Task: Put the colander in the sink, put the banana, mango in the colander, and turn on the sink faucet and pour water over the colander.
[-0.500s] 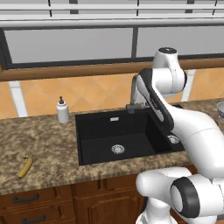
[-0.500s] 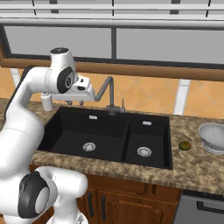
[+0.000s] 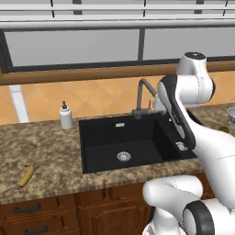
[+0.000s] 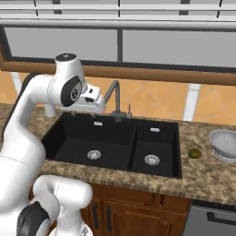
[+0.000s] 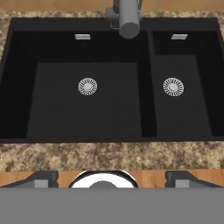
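Note:
The black sink (image 4: 115,138) (image 3: 110,142) (image 5: 87,118) has two basins, each with a silver drain. My gripper (image 4: 93,110) (image 5: 112,180) hangs open and empty high in front of the sink, well away from the dark sink faucet (image 4: 114,99) (image 3: 142,94) (image 5: 127,19). The white-grey colander (image 4: 224,144) (image 3: 232,114) stands on the granite counter to the right of the sink. The olive-green mango (image 4: 194,153) lies between it and the sink edge. On the counter far left of the sink lies the yellow banana (image 3: 26,176). No water runs.
A white soap dispenser (image 3: 66,115) stands at the sink's back left corner. Behind the granite counter (image 3: 41,151) rise a tiled backsplash and a window. Wooden cabinet fronts run below the counter edge.

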### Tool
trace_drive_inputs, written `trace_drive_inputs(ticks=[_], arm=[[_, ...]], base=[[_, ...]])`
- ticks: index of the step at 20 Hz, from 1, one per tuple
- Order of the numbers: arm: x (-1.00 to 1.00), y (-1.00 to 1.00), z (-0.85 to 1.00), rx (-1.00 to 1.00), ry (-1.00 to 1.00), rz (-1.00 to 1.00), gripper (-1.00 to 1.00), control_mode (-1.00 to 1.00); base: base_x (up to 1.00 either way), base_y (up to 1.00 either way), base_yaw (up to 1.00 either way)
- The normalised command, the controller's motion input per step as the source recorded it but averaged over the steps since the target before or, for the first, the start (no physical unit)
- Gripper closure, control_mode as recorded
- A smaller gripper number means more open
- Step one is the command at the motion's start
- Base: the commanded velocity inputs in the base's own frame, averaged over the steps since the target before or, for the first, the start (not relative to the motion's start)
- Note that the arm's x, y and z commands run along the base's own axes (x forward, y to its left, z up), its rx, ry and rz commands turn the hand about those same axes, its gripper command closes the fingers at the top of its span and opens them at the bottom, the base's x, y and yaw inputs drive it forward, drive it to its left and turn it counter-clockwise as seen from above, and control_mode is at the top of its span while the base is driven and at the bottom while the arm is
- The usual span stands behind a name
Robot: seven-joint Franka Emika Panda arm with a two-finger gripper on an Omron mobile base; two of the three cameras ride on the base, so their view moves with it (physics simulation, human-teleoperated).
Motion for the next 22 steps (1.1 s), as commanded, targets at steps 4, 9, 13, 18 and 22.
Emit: trace_drive_inputs(ticks=[4, 9, 13, 18, 22], arm=[[-0.6, -0.94, -0.21, 0.03, -0.02, -0.05, -1.0, -1.0], [-0.57, -1.0, -0.21, -0.08, 0.0, -0.05, -1.0, -1.0], [-0.35, -1.0, -0.04, -0.17, 0.0, -0.03, -1.0, -1.0], [-0.1, -1.0, 0.0, -0.12, 0.0, -0.01, -1.0, -1.0], [0.0, -1.0, 0.0, -0.03, 0.0, 0.0, -1.0, -1.0]], base=[[0.0, 0.0, 0.0], [0.0, 0.0, 0.0], [0.0, 0.0, 0.0], [0.0, 0.0, 0.0], [0.0, 0.0, 0.0]])
